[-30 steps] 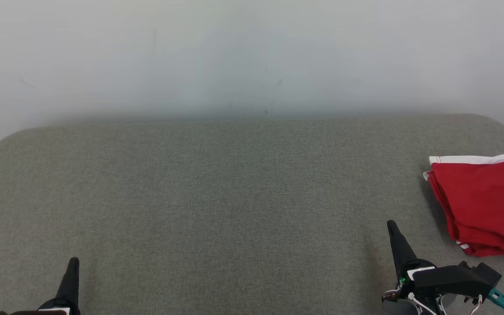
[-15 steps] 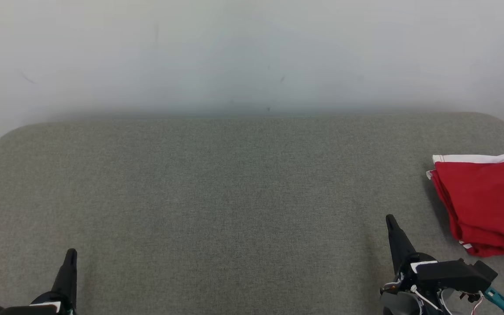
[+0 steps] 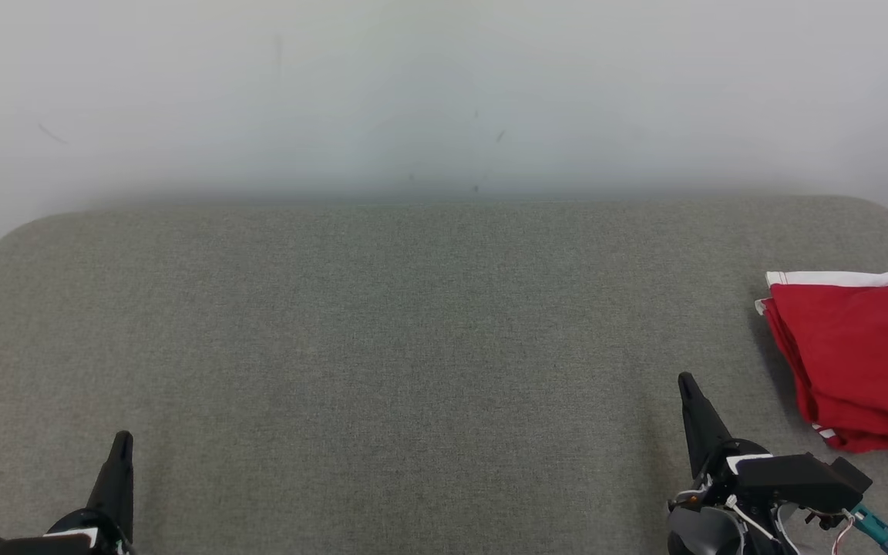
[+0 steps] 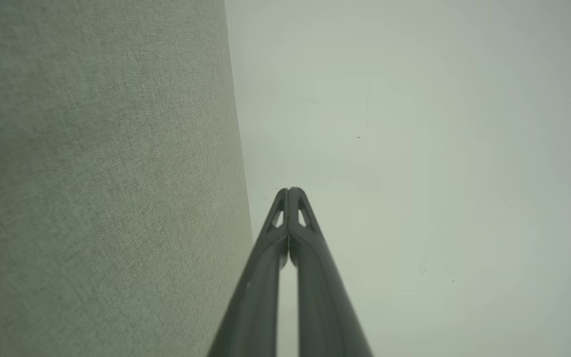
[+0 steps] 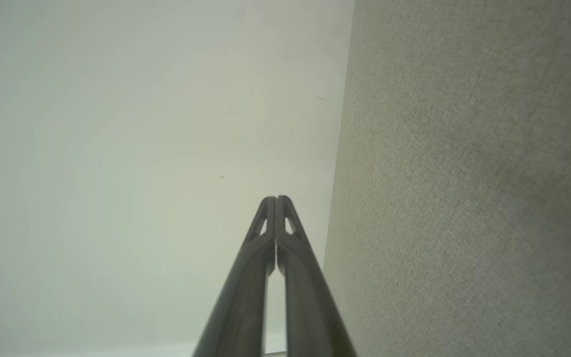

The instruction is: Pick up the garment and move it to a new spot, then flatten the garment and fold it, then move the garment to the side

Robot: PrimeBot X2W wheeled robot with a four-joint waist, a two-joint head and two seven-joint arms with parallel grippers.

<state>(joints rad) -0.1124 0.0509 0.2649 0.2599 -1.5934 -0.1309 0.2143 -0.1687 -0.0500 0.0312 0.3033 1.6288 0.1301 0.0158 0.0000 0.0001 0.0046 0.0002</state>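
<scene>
The garment [image 3: 860, 354] is red with a white band along its far edge. It lies folded at the right edge of the grey fabric surface [image 3: 413, 339] in the head view. My right gripper [image 3: 687, 383] hovers low at the lower right, left of the garment and apart from it, fingers shut and empty. My left gripper [image 3: 123, 439] sits at the lower left, also shut on nothing. In each wrist view the two fingertips meet: left gripper [image 4: 289, 191], right gripper [image 5: 276, 199], both pointing toward the pale wall.
A pale wall [image 3: 444, 92] rises right behind the grey surface. The surface has rounded far corners and its edge runs alongside the wall in the left wrist view [image 4: 236, 129] and the right wrist view [image 5: 342, 129].
The head view has shifted slightly. Both grippers have slid a little up the picture, staying shut. The garment lies as before.
</scene>
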